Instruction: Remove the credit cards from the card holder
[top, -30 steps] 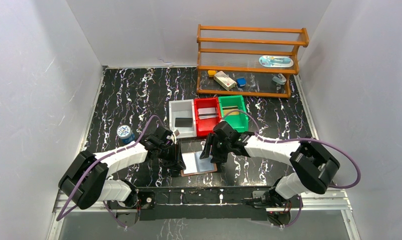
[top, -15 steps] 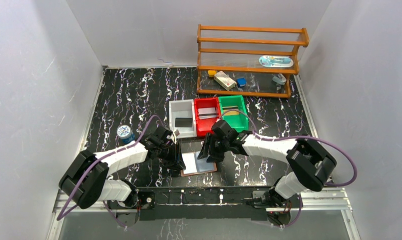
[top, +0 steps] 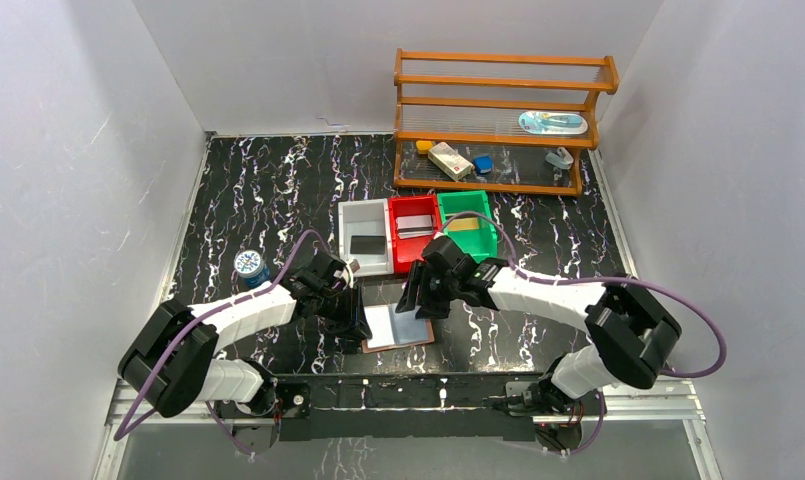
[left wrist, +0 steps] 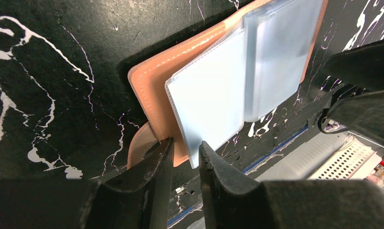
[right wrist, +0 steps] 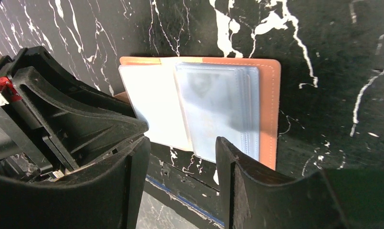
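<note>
The card holder (top: pixel 403 331) lies open on the black table near the front edge, tan leather with pale blue clear sleeves. It shows in the left wrist view (left wrist: pixel 154 81) and the right wrist view (right wrist: pixel 268 105). A pale credit card (right wrist: pixel 213 102) shows faintly inside the sleeves. My left gripper (top: pixel 356 322) (left wrist: pixel 182 145) is nearly closed at the holder's near-left corner, beside its strap tab (left wrist: pixel 140 143). My right gripper (top: pixel 415 303) (right wrist: pixel 180 143) is open and empty, just above the holder's far edge.
A white bin (top: pixel 366 215), a red bin (top: pixel 415 205) and a green bin (top: pixel 465 200) stand in a row behind the holder, each with a card-like item. A blue-lidded jar (top: pixel 249 265) is at the left. A wooden rack (top: pixel 498 120) stands at the back right.
My right gripper has risen slightly over the holder, still open. The left gripper and the holder have not moved.
</note>
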`<state>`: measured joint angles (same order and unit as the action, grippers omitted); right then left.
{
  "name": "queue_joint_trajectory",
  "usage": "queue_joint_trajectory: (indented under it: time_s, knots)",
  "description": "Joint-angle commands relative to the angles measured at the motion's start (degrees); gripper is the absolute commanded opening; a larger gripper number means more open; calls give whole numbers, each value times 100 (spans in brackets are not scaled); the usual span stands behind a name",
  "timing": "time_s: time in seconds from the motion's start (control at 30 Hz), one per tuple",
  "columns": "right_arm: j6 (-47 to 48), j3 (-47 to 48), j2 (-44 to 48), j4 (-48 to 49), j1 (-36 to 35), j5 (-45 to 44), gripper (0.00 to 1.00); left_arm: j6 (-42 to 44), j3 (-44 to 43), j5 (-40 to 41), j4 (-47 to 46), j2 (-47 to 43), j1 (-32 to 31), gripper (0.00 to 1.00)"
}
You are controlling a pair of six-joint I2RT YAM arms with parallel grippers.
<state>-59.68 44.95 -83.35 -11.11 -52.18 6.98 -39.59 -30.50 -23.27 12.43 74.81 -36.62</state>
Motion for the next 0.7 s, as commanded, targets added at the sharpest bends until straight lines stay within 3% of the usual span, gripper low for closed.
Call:
queue_joint_trajectory:
  time_s: [0.0,0.67]
  knots:
    - [170,307,232,-527,-1,-478,62,69,-94,-11,216,25,-21,25]
    - [220,349,-416,-281,-58,-26,61,82,-114,-20,225,25,-21,25]
